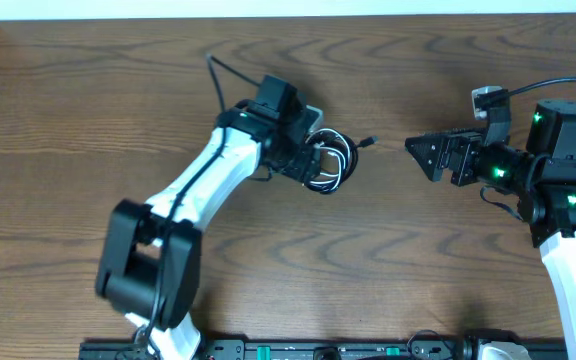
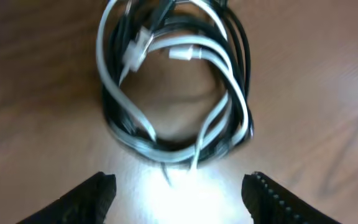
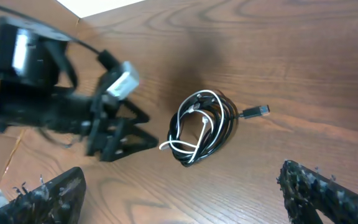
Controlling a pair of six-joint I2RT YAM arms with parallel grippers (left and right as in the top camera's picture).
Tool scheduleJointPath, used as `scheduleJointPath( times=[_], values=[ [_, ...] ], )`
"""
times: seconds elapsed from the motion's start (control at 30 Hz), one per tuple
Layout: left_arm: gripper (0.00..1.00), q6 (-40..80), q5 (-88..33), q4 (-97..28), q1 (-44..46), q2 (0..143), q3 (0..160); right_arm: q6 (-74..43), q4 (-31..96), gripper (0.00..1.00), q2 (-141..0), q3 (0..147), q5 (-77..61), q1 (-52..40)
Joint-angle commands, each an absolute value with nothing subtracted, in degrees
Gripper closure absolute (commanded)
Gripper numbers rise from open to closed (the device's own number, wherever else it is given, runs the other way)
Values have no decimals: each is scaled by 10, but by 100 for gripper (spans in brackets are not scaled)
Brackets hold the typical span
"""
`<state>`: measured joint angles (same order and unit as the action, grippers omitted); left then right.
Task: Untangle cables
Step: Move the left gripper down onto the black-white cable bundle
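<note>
Cables (image 2: 173, 87) lie coiled just ahead of left fingers (image 2: 89, 198).

The desk (image 1: 68, 120) is lit evenly from above in the overhead view, its grain rendered sharply. In the left wrist view the cables (image 2: 234, 90) are smeared by blur, and a white glare patch is seen on the wood just below them. In the right wrist view the right pincer (image 3: 182, 177) is out of focus at the bottom corners.
</note>
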<state>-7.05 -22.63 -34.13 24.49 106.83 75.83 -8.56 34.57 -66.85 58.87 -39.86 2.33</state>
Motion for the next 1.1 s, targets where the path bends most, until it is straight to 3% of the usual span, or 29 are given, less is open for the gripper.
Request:
scheduleJointPath(
  times=[0.0,0.13,0.3,0.37,1.03,1.07],
  values=[
    [31,-97,-227,-322,253,1094,766,-77,345,4,-668,599,-393,22],
    [34,-97,-193,-306,260,1114,766,-77,345,4,-668,599,-391,22],
    [63,-96,-192,-305,270,1131,766,-77,345,4,-668,599,-388,22],
    [68,-96,-193,-305,274,1131,766,-77,345,4,-668,599,-380,22],
    [69,-83,-192,-303,284,1159,761,-77,350,4,-670,599,-374,22],
    [73,-83,-192,-303,284,1159,761,-77,350,4,-670,599,-374,22]
  ],
)
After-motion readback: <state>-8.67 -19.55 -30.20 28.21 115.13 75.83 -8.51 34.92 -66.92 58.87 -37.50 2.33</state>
